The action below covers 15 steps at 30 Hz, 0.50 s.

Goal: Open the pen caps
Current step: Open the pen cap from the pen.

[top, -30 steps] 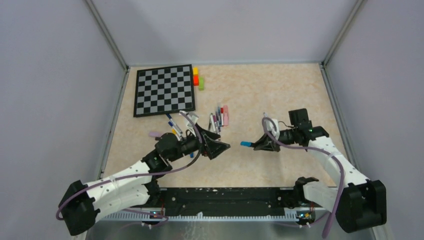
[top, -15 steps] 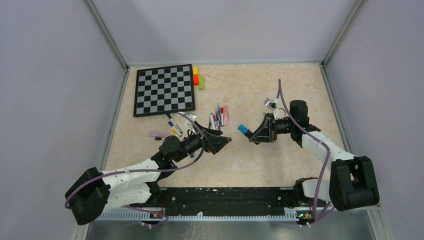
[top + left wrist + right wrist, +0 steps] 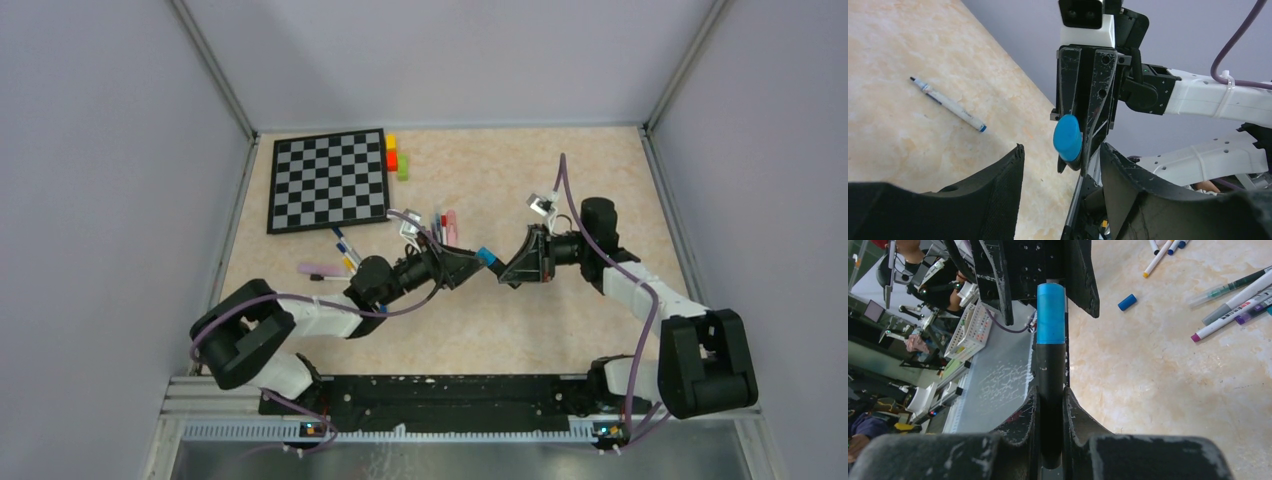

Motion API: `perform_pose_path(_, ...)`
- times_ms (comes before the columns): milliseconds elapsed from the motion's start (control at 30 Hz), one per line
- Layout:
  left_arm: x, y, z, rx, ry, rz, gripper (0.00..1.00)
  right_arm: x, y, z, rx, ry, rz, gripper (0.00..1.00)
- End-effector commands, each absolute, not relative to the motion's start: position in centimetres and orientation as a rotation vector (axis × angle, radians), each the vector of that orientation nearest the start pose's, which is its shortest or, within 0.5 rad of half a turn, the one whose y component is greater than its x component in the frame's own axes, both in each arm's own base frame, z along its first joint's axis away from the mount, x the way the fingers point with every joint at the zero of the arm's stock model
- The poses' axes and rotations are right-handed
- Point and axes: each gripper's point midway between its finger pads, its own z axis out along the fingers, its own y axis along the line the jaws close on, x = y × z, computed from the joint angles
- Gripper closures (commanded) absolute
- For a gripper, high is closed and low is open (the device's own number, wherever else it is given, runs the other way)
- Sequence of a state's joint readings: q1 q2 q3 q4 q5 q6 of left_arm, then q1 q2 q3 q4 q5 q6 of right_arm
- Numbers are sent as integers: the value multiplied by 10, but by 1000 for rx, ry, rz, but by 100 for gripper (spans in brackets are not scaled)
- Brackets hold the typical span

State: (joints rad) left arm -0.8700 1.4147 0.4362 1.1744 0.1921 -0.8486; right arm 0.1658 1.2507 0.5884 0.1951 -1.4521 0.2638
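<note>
Starting at the far left, you are looking at a flat black-and-grey chessboard [image 3: 330, 182] lying at the back of the beige table [image 3: 560, 180], with a short row of yellow, red and green blocks [image 3: 395, 157] just beside its right edge. A pink highlighter [image 3: 320, 269] is lying in front of the board, and a cluster of thin loose markers [image 3: 438, 225] is lying to the right of it, near the table's middle. Your left gripper [image 3: 474, 264] is reaching rightward with its jaws standing apart. It has one black finger [image 3: 998, 185] on either side of the stubby blue plastic cap [image 3: 1067, 138], with a gap showing on both sides. That cap is sitting on the end of a dark-barrelled pen [image 3: 1050, 370], raised above the table between the two arms. Your right gripper [image 3: 1050, 390] is facing the left one, its jaws clamped tight on the pen's barrel. A second small blue cap [image 3: 1127, 301] is lying loose on the table near the markers.
</note>
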Motion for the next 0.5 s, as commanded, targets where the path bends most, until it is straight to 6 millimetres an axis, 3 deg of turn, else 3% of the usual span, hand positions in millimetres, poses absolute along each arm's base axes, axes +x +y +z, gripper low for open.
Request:
perform_pose_path(0,207,-367,268,255,1372,-1674,42,194,210,195,-892,1725,1728,100)
perform_pose_path(300,207,-376,264,263,1369,-1713,57,193,210,195,-894,1723,1731,100)
perform_pose_path(400,205,-377,265,270,1359,-1731,67,194,210,194,-892,1726,1732,100)
perform_pose_path(467,203,-377,266,280,1352,-1740,81,194,210,194,-890,1728,1734,100)
